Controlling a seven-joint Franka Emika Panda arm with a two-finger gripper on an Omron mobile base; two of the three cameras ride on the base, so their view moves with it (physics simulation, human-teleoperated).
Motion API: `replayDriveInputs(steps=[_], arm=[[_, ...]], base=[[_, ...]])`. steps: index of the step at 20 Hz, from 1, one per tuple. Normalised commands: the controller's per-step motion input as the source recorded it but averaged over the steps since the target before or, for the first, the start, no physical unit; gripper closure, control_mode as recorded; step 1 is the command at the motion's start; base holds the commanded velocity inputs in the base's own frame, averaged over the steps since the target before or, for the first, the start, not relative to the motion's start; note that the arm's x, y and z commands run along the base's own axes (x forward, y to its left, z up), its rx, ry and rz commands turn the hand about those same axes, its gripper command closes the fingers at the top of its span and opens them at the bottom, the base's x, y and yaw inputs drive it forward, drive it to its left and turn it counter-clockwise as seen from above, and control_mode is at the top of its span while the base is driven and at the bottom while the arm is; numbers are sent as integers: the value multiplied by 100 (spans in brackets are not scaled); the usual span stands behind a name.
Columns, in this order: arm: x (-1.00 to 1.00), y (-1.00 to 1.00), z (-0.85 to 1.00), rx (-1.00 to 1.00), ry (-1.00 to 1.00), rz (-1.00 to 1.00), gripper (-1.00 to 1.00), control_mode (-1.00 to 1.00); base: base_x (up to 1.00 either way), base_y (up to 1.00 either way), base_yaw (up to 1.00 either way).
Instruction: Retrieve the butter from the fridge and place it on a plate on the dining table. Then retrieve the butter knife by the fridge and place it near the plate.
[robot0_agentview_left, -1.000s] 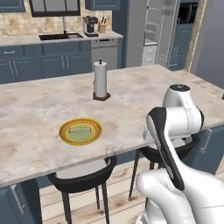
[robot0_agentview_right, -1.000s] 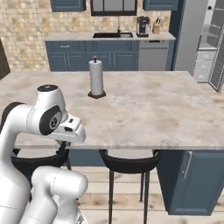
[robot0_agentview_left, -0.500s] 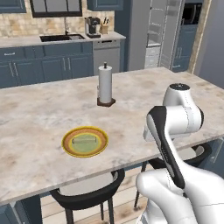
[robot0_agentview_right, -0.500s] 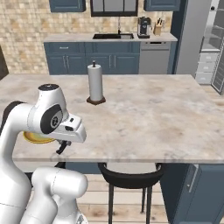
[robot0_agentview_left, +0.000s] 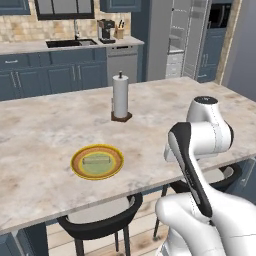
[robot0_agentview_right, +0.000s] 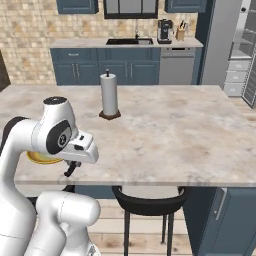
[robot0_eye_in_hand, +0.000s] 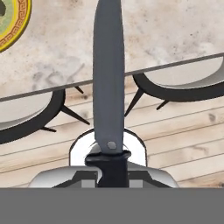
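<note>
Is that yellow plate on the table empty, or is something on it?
Not empty. The butter lies on the green centre of the plate.

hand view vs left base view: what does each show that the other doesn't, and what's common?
Hand view alone: the butter knife gripped at its handle end, blade pointing out over the table edge, with wooden floor below. Left base view alone: the butter lying on the plate, a paper towel roll upright behind it, and the kitchen counter with sink. Shared: the plate's yellow rim, the dining table top and the black stools.
</note>
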Motion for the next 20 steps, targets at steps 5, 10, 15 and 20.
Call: replayDriveInputs(steps=[5, 10, 15, 20], arm=[[20, 1, 0, 0, 0, 0, 100, -100], [62, 15, 0, 0, 0, 0, 100, -100], [68, 20, 0, 2, -2, 0, 100, -100], [54, 23, -8, 0, 0, 0, 100, -100]], base=[[27, 4, 0], [0, 0, 0], [0, 0, 0], [0, 0, 0]])
